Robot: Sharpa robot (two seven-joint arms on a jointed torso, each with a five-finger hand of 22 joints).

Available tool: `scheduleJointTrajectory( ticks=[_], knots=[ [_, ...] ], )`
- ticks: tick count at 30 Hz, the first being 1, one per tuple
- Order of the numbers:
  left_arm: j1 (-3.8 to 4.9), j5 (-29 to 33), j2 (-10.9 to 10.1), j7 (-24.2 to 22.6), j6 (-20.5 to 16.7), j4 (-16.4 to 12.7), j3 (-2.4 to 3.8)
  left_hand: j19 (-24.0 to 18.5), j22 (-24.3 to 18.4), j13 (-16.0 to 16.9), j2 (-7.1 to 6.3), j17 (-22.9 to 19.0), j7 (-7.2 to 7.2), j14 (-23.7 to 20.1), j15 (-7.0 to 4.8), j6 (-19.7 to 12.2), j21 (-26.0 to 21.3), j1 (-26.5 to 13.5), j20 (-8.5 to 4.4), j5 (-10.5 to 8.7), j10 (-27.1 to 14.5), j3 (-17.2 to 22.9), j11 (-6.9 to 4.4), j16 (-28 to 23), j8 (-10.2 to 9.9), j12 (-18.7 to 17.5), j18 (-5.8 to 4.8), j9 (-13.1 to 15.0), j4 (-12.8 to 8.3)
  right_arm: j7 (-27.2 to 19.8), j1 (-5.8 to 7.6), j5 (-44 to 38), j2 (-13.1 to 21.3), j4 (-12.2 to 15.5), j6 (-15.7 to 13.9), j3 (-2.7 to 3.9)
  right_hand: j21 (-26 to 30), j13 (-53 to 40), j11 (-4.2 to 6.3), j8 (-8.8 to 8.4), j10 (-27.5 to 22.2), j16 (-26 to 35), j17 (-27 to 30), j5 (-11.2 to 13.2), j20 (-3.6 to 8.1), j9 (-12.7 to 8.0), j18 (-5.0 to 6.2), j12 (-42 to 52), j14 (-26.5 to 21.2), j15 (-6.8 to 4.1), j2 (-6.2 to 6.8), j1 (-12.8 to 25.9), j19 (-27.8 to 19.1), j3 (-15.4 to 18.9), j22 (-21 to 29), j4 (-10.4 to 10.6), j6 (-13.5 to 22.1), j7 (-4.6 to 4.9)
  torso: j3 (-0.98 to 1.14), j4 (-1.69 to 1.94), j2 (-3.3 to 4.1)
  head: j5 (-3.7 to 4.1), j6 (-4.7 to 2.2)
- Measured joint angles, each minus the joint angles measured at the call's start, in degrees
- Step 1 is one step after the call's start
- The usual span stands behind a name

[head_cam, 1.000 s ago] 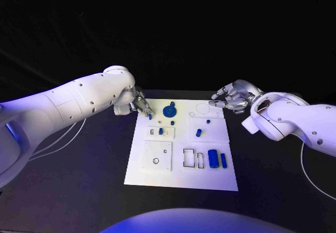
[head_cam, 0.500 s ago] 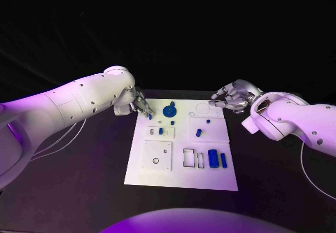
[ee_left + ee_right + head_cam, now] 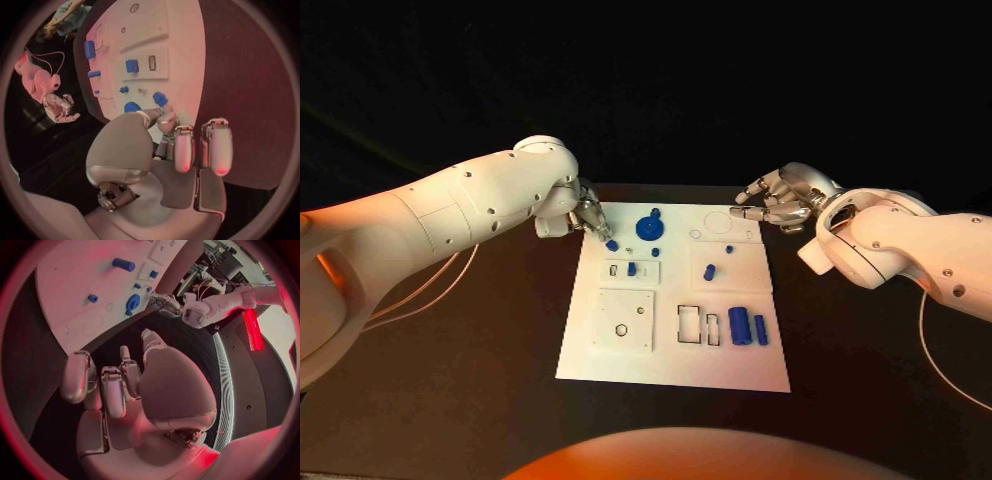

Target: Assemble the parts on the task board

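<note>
Small blue part turned, left robot hand still pinching blue part

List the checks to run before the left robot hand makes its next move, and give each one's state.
1. Left robot hand pinches the small blue part at its fingertips: ok.
2. Target slot for that part identified: cannot tell.
3. Round blue part apart from the left fingers: ok.
4. Right robot hand empty, at the board's far right corner: ok.
5. Task board flat on the table: ok.
</note>
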State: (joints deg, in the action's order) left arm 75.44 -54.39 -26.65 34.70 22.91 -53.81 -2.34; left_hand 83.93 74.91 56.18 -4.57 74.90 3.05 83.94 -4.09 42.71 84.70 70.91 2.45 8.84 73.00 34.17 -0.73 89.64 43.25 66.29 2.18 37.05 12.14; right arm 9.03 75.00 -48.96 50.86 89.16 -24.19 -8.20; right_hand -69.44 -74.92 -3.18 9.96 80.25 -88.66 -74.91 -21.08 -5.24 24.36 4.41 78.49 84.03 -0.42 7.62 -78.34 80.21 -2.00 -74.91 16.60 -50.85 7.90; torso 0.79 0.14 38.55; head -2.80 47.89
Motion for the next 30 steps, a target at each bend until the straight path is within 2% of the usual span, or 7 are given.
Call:
scheduleJointTrajectory(
  ticks=[3, 5, 21, 23, 25, 27, 30],
  knots=[
    [0.0, 0.3, 0.0, -0.1, 0.0, 0.0, -0.01, 0.0, 0.0, -0.1, -0.53, 0.0, 0.75, 0.0, 0.0, -0.7, 0.0, 0.5, 0.0, 2.27, 0.0, 5.6, 0.0, 0.0, 1.7, 0.0, 0.0, 0.7, -3.5, 0.0, 0.0, 0.0, 0.0, 0.0, 0.0, 0.0, 0.0, 0.0, 0.0, 0.0, 0.0, 0.0, 0.0, 0.0, 0.0, 0.0, 0.0, 0.0, 0.0, 0.0, 0.0, 0.0, 0.0, 0.0, 0.0, 0.0, 0.0, 0.0, 0.0, -0.02, 0.0, 0.0, 0.01],
    [0.0, 0.5, 0.0, -0.2, 0.0, 0.0, -0.01, 0.0, 0.0, -0.2, -1.23, 0.0, 0.77, 0.0, 0.0, -0.7, 0.0, -0.2, 0.0, 2.71, 0.0, 7.8, 0.0, 0.0, 2.7, 0.0, 0.0, 1.4, -4.6, 0.0, 0.0, 0.0, 0.0, 0.0, 0.0, 0.0, 0.0, 0.0, 0.0, 0.0, 0.0, 0.0, 0.0, 0.0, 0.0, 0.0, 0.0, 0.0, 0.0, 0.0, 0.0, 0.0, 0.0, 0.0, 0.0, 0.0, 0.0, 0.0, 0.01, -0.02, 0.0, 0.0, 0.01],
    [-0.02, 1.0, -1.6, -1.7, -1.9, -2.0, -0.03, 0.0, 0.0, -0.2, -1.18, 0.0, 0.72, 0.0, 0.0, -1.2, 0.0, -2.5, 0.01, 2.84, 0.6, 9.1, -0.11, 0.0, 4.3, 0.0, 0.0, 2.4, -4.6, 0.0, 0.0, 0.0, 0.1, 0.0, -0.1, 0.0, 0.0, 0.0, 0.0, 0.0, 0.0, 0.0, 0.0, 0.0, 0.0, 0.0, 0.0, 0.0, 0.0, 0.0, 0.0, 0.0, 0.0, 0.0, 0.0, 0.0, 0.0, 0.0, 0.01, -0.02, -0.07, -0.1, -0.21],
    [-0.02, 1.0, -2.4, -2.5, -2.8, -3.0, -0.03, 0.0, 0.0, -2.2, -1.84, 0.0, 0.9, 0.0, 0.0, -2.2, -0.1, -3.7, 0.01, 2.3, -0.1, 10.8, 0.01, 0.0, 4.3, -1.3, 0.0, 2.5, -6.3, 0.0, 0.0, 0.0, 0.1, 0.0, -0.1, 0.0, 0.0, 0.0, 0.0, 0.0, 0.0, 0.0, 0.0, 0.0, 0.0, 0.0, 0.0, 0.0, 0.0, 0.0, 0.0, 0.0, 0.0, 0.0, 0.0, 0.0, 0.0, 0.0, 0.02, -0.01, -0.1, -0.1, -0.26],
    [-0.02, 0.9, -3.2, -3.4, -3.8, -4.2, -0.03, 0.0, 0.0, -5.0, -2.79, 0.0, 0.62, 0.0, 0.0, -3.1, -0.6, -5.8, 0.01, 1.76, -1.8, 10.3, 0.13, 0.0, 3.7, -3.4, 0.0, 2.2, -6.7, 0.0, 0.0, 0.0, 0.1, 0.0, -0.1, 0.0, 0.0, 0.0, 0.0, 0.0, 0.0, 0.0, 0.0, 0.0, 0.0, 0.0, 0.0, 0.0, 0.0, 0.0, 0.0, 0.0, 0.0, -0.1, 0.0, -0.1, 0.0, 0.0, 0.02, 0.01, -0.12, -0.1, -0.34],
    [-0.02, 0.3, -4.1, -4.8, -5.3, -5.8, -0.03, 0.0, 0.0, -6.7, -4.63, 0.0, 0.44, 0.0, 0.0, -3.3, -1.0, -7.9, 0.01, -0.08, -3.2, 6.4, 0.3, 0.0, 2.7, -4.7, 0.0, 1.4, -5.6, 0.0, 0.0, 0.0, 0.2, 0.0, -0.1, 0.0, 0.0, 0.0, 0.0, 0.0, 0.0, 0.0, 0.0, 0.0, 0.0, 0.0, 0.0, 0.0, 0.0, 0.0, 0.0, 0.0, 0.0, -0.2, 0.0, -0.2, 0.0, 0.0, 0.02, 0.02, -0.13, -0.1, -0.46],
    [-0.05, -1.7, -5.1, -7.2, -7.8, -8.0, -0.03, 0.0, 0.0, -11.0, -7.2, 0.0, 1.29, 0.1, 0.37, -3.5, -1.5, -9.1, 0.01, -0.34, -6.3, 1.3, 0.75, 0.0, 2.0, -8.0, 0.0, 0.7, -4.3, 0.0, 0.0, -0.1, 0.3, 0.0, -0.1, 0.0, 0.0, 0.0, 0.0, 0.0, 0.0, 0.0, 0.0, 0.0, 0.0, 0.0, 0.0, 0.0, 0.0, 0.0, 0.0, 0.0, 0.0, -0.2, 0.0, -0.2, 0.0, 0.0, 0.01, 0.05, -0.13, -0.07, -0.6]
  ],
)
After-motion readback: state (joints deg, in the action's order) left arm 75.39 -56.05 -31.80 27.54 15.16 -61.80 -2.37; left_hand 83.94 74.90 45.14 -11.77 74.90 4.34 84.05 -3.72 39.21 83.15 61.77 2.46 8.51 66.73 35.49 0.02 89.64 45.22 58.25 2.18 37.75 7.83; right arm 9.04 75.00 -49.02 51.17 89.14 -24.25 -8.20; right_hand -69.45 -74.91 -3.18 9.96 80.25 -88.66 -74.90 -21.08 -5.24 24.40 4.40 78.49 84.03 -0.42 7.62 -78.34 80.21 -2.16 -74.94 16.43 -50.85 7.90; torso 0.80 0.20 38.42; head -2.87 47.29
